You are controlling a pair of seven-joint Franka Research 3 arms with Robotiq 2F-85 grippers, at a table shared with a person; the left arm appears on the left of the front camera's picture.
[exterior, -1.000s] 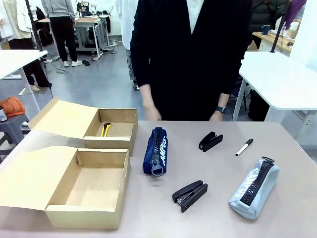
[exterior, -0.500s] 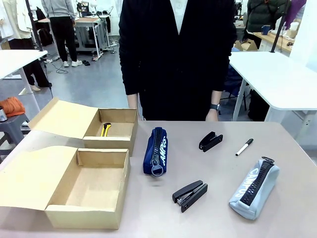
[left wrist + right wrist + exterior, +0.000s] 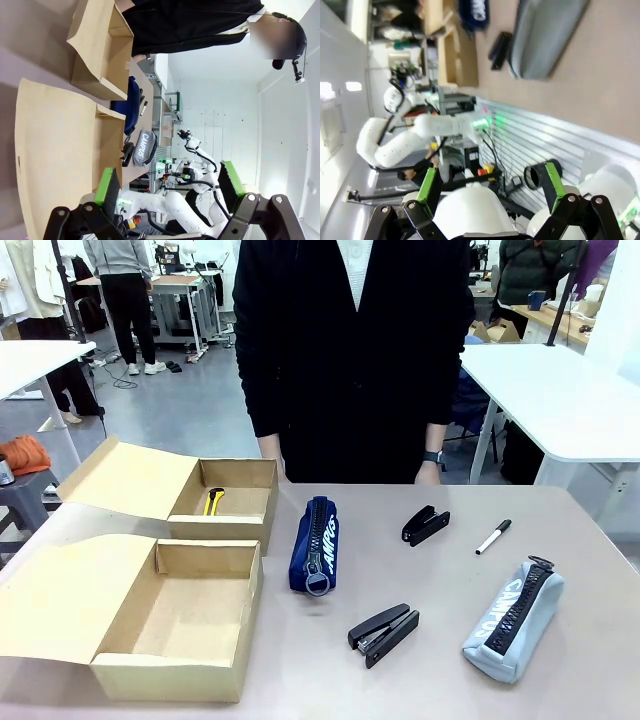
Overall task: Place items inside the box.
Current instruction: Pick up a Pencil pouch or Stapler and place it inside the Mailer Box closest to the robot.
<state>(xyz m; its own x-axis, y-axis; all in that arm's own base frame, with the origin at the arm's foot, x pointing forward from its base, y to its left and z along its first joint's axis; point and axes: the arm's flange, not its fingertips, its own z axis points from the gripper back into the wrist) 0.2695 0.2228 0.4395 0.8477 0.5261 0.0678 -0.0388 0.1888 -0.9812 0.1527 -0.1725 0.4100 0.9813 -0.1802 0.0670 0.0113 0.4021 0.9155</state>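
At the middle of the bench (image 3: 450,580), with both jaws spread, pinch the navy pouch (image 3: 315,540) across its mid-length, then lower it flat into the near box (image 3: 170,680).

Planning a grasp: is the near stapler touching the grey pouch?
Apart. The front view shows a strip of bare table between the near stapler and the grey pouch.

Yellow knife (image 3: 214,501) lies, apparently, in far box (image 3: 225,529).
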